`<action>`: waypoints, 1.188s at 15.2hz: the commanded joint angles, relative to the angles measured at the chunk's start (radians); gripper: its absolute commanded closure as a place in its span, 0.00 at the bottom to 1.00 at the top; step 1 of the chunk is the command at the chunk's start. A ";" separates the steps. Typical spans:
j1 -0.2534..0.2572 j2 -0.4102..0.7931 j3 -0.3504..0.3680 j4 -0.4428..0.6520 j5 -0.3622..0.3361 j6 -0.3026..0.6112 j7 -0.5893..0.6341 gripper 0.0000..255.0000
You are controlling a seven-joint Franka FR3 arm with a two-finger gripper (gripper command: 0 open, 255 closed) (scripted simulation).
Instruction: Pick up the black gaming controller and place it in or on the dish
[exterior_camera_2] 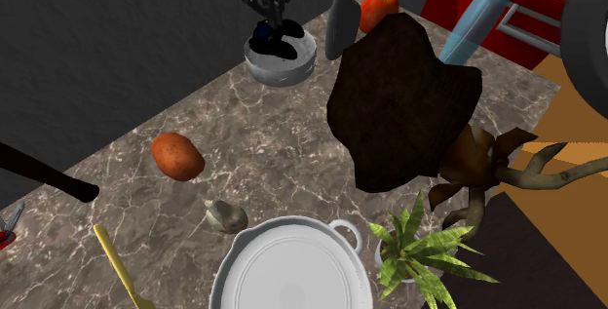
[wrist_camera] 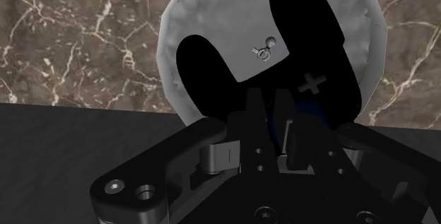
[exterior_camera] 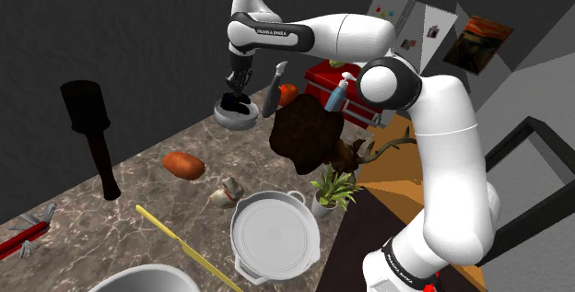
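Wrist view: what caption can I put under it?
End effector clasping the black controller, with the grey dish just beyond it.

one controller point(wrist_camera: 311, 39), one dish point(wrist_camera: 212, 10), one potato point(exterior_camera: 182, 164)

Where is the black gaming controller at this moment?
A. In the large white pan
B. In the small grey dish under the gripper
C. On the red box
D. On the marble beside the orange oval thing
B: the black controller lies in the small grey dish, right below the gripper.
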 commanded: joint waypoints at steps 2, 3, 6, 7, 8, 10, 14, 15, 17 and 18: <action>0.000 0.008 -0.001 0.001 0.000 0.002 -0.001 1.00; 0.000 0.008 0.000 0.001 -0.001 0.002 -0.001 1.00; -0.001 0.005 0.000 -0.003 0.000 0.003 -0.001 0.00; -0.002 0.008 -0.001 0.003 0.000 0.001 -0.003 0.00; -0.001 0.010 -0.001 0.006 -0.001 0.000 -0.002 0.00; 0.000 0.008 0.000 0.001 -0.001 0.002 -0.001 0.00; 0.015 0.011 0.003 0.135 0.002 -0.127 -0.010 0.00; 0.015 0.011 0.003 0.134 0.002 -0.127 -0.010 0.00; 0.014 0.012 0.004 0.135 0.001 -0.128 -0.010 0.00; 0.014 0.011 0.004 0.135 0.001 -0.128 -0.010 0.00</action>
